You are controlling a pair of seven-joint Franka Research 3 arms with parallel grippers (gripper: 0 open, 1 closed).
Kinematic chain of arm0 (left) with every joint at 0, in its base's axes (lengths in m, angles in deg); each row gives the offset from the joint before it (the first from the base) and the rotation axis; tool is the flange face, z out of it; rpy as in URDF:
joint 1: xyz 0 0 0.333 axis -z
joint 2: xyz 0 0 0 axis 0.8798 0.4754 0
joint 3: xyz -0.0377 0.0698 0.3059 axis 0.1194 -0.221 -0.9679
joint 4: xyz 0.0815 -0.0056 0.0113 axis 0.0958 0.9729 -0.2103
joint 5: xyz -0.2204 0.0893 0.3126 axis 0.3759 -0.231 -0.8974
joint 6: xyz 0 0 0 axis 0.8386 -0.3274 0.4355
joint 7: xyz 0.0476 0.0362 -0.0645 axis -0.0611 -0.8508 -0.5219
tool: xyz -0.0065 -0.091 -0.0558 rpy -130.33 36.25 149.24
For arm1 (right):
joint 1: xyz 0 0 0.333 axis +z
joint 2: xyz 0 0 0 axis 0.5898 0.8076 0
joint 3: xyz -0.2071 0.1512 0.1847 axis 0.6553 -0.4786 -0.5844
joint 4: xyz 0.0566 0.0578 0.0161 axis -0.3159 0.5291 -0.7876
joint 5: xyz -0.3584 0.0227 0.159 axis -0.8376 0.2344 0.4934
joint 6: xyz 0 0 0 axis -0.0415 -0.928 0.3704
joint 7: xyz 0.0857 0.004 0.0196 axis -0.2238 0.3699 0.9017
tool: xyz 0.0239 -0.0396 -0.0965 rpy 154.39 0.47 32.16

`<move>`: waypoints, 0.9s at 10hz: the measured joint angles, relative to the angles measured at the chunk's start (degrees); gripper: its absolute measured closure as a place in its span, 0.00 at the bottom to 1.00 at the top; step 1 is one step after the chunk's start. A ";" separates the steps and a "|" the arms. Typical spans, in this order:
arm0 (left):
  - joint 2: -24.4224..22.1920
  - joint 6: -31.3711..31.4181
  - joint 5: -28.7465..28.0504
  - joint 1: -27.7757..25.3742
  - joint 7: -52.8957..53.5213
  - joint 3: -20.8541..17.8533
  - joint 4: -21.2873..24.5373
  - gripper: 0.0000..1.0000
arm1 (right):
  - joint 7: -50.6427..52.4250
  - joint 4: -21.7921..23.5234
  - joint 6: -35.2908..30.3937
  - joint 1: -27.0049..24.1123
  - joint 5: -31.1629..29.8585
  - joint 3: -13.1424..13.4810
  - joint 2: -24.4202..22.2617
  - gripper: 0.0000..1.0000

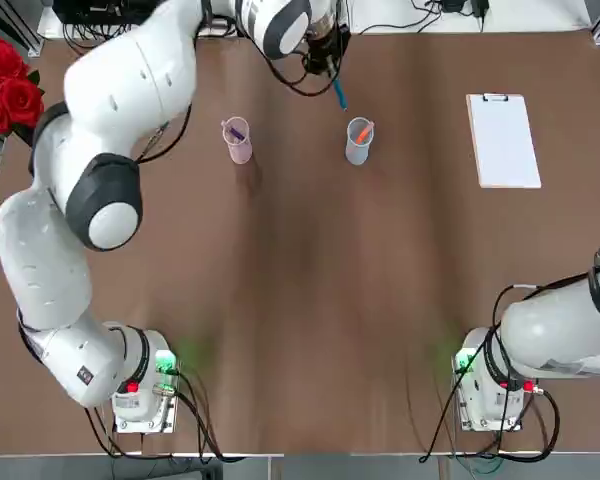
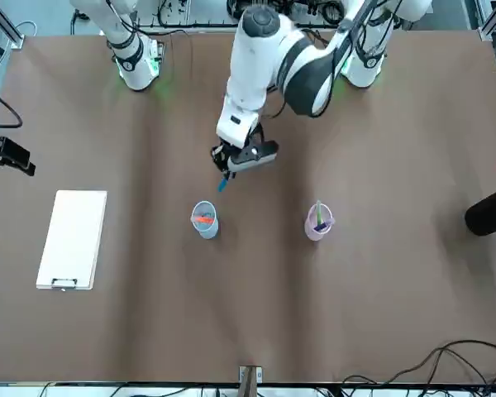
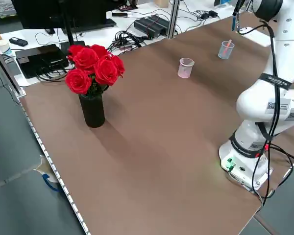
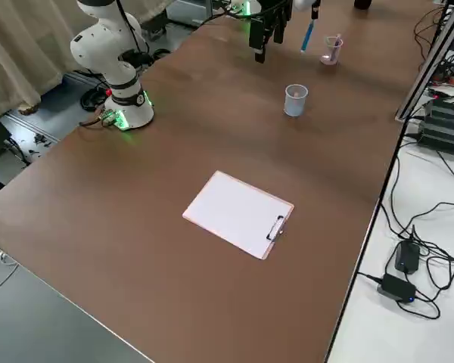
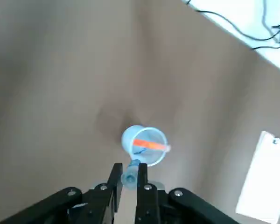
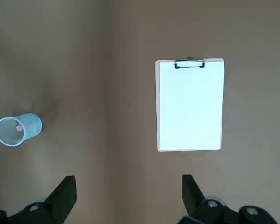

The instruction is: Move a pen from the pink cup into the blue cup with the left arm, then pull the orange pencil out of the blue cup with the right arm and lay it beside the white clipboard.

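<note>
This looks like a robotics lab: two white arms are bolted by their bases (image 1: pixel 140 395) to a wide brown surface (image 1: pixel 300 300). Benches around it carry tangled cables (image 3: pixel 137 34), power adapters (image 4: pixel 405 272) and dark electronics boxes (image 3: pixel 41 56). Only a vase of red roses (image 3: pixel 90 78) softens it.

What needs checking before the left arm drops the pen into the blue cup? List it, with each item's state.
1. Left gripper has its jaws shut on the blue pen: ok.
2. Pen lined up over the blue cup: not ok; it hangs beside the rim, above the table.
3. Blue cup upright: ok.
4. Orange pencil leans inside the cup, not blocking its mouth: ok.
5. Pink cup upright and away from the arm: ok.
6. Right gripper open, near the white clipboard, out of the way: ok.
</note>
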 joint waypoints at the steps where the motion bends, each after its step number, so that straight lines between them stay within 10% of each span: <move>1: 1.69 2.37 0.00 0.40 -0.02 -0.03 -0.29 0.83 | 0.00 0.00 -0.01 0.00 0.00 0.00 0.00 0.00; 9: 10.72 12.17 0.00 9.15 -0.10 -9.90 -3.10 0.83 | 0.00 0.00 -0.17 0.00 0.00 -0.06 0.00 0.00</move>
